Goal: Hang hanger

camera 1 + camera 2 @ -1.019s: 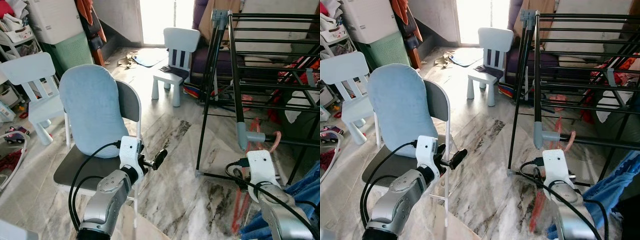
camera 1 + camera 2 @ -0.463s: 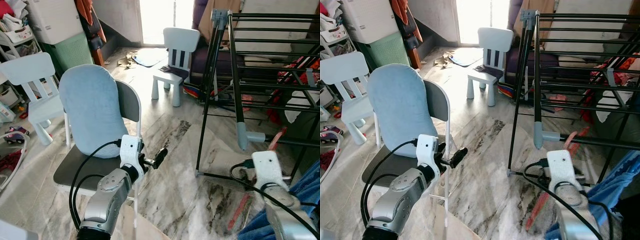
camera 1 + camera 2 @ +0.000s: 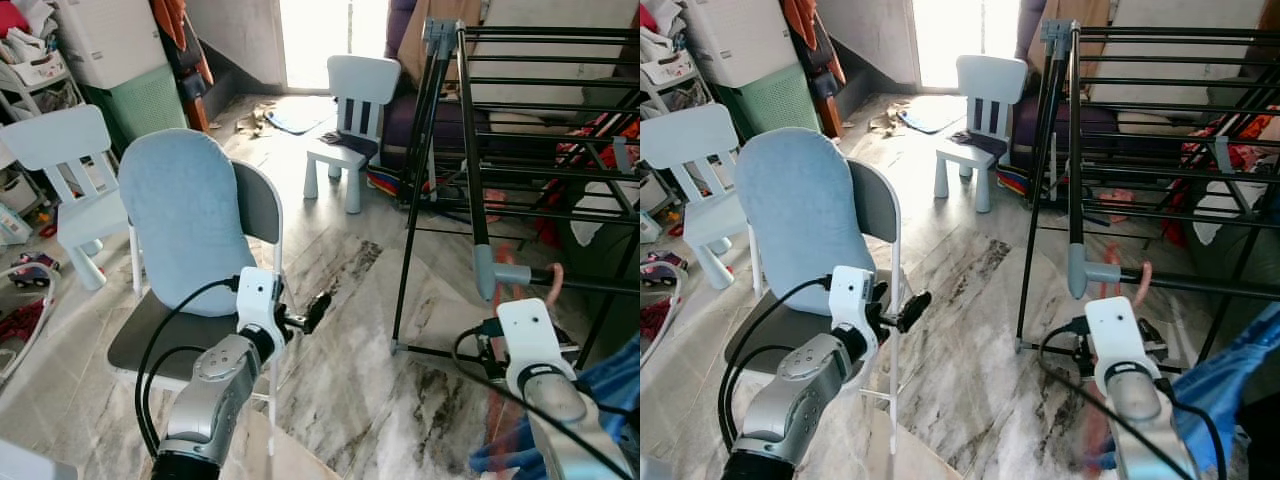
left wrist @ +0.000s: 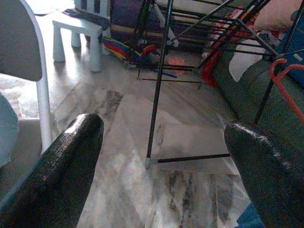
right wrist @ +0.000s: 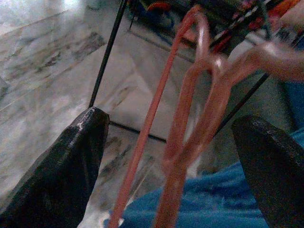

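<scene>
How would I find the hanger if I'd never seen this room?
Look for the big black drying rack on the robot's right side. At its near corner, just ahead of the right claw, hangs the hanger. It is the thin orange-pink looped thing with a curved hook, bright against the rack's straight black bars and the blue cloth below.

No writing, label, brand, number or sign can be read anywhere here. The white box (image 3: 108, 38) and the green bin (image 3: 148, 100) at the upper left of the frame show plain faces, and the white housings on the arms carry no legible marking. The packages on the shelf (image 3: 35, 62) at the far upper left are too small and blurred to make out.
</scene>
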